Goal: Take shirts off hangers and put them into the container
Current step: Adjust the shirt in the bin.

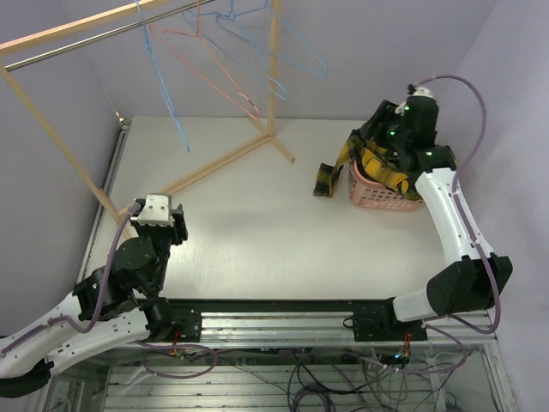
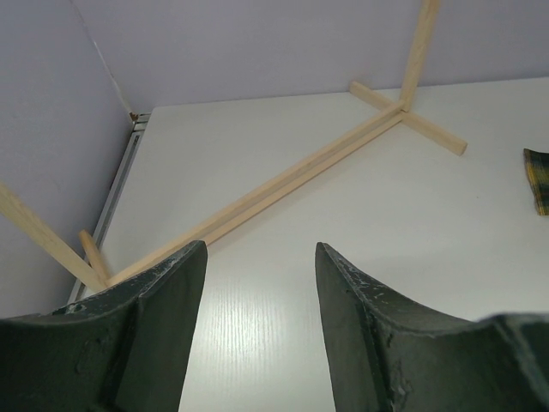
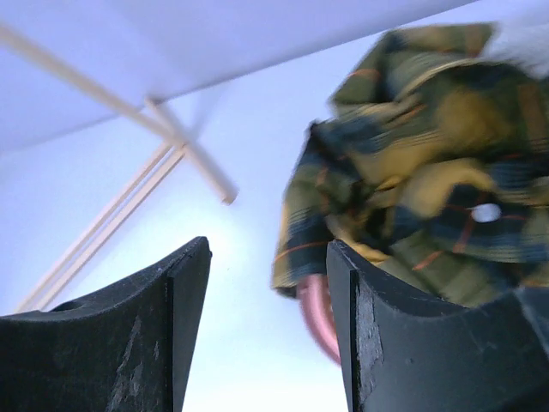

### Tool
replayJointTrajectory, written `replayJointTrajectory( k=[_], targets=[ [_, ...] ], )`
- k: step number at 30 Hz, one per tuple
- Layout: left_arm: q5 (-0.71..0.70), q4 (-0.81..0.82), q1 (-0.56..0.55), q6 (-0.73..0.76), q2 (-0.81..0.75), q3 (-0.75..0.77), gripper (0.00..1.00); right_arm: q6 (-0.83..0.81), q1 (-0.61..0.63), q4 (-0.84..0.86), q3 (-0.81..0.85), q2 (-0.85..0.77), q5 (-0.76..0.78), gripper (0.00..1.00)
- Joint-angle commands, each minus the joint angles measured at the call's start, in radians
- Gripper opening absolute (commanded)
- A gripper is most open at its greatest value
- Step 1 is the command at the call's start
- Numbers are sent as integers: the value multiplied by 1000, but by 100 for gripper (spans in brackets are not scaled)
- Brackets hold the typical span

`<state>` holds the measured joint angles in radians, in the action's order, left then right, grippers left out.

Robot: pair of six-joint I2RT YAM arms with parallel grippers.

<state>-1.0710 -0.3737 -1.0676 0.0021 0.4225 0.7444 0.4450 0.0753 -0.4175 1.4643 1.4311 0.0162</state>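
The yellow-and-black plaid shirt lies heaped in the salmon-pink container at the right of the table. One sleeve trails over the rim onto the tabletop. My right gripper hovers just above the heap, open, with nothing between its fingers. In the right wrist view the shirt and the container's pink rim show blurred beyond the open right gripper. Bare wire hangers, light blue and pink, hang on the rack. My left gripper is open and empty over bare table.
The wooden rack's foot runs diagonally across the back of the table, with an upright post and a slanted pole at the left. In the left wrist view the same foot lies ahead, with the sleeve's tip at the right edge.
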Motion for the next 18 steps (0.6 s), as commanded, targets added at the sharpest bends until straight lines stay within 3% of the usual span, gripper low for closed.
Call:
replayJointTrajectory(
  k=[1,8,15,18],
  targets=[
    [7,-10,9,-10,-14,0,64,-25,152,-27,-34,17,59,57],
    [11,-9,11,-9,-18,-2,64,32,300,64,-240,10,125,57],
    [14,-9,12,-9,-11,-1,64,78,462,202,-388,60,288,58],
    [11,-9,12,-11,-12,-2,64,116,477,291,-454,93,338,59]
  ],
)
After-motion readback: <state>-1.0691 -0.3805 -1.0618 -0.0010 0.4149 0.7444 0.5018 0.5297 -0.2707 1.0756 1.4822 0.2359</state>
